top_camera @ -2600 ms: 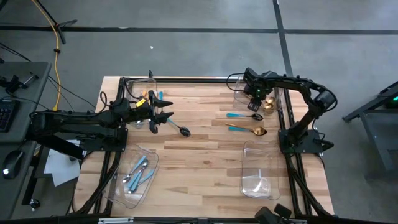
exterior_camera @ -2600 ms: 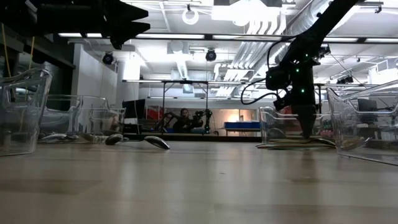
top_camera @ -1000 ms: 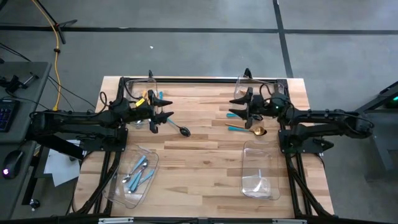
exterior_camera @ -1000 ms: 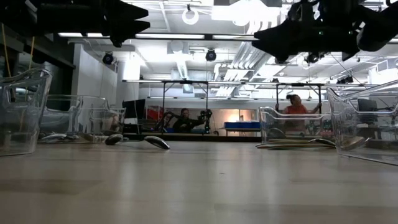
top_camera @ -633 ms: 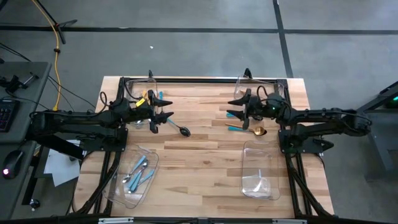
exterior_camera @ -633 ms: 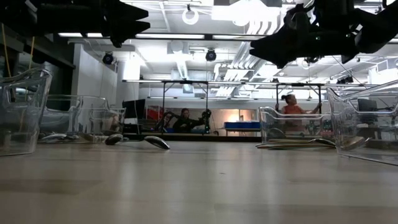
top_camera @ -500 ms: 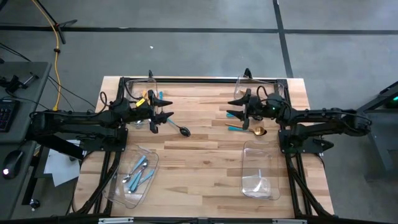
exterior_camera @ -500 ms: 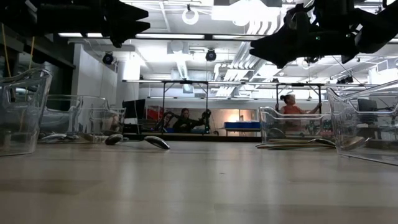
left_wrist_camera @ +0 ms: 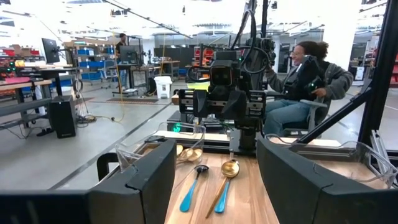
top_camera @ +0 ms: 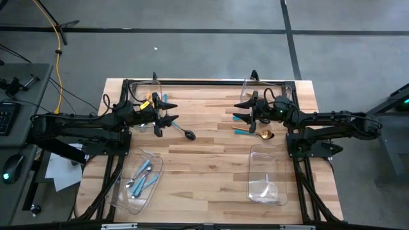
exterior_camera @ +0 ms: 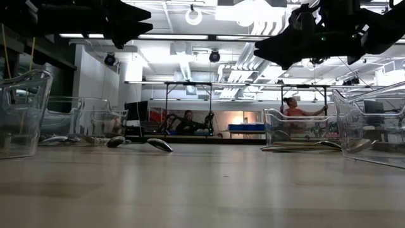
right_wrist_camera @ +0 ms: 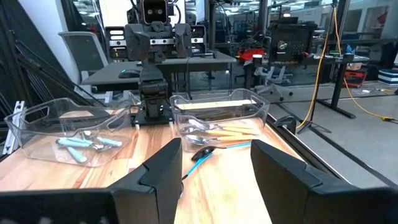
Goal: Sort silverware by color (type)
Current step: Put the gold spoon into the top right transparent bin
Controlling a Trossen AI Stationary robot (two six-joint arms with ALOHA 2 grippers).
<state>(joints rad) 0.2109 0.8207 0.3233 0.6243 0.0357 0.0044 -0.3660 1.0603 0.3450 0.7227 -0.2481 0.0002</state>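
jaws: both grippers spread, holding nothing
left gripper (top_camera: 167, 119): above table, black spoon (top_camera: 185, 133) at its 4 o'clock
right gripper (top_camera: 243, 110): above teal-handled spoons (top_camera: 241, 118)

My two arms are dark, near-black jointed links on black tube frames bolted to the table edges. In the high view the left arm (top_camera: 77, 124) fills the middle left of the frame, with a yellow tag near its wrist and a yellow cable beyond its base; the right arm (top_camera: 332, 121) runs across the middle right, with black cables looping along it. The left gripper (top_camera: 167, 116) and right gripper (top_camera: 243, 110) both end in pointed black fingers (left_wrist_camera: 140, 183), blocky and matte up close. From the left wrist view, upper centre, the right arm's wrist shows a boxy black camera housing with small screws and a green light.
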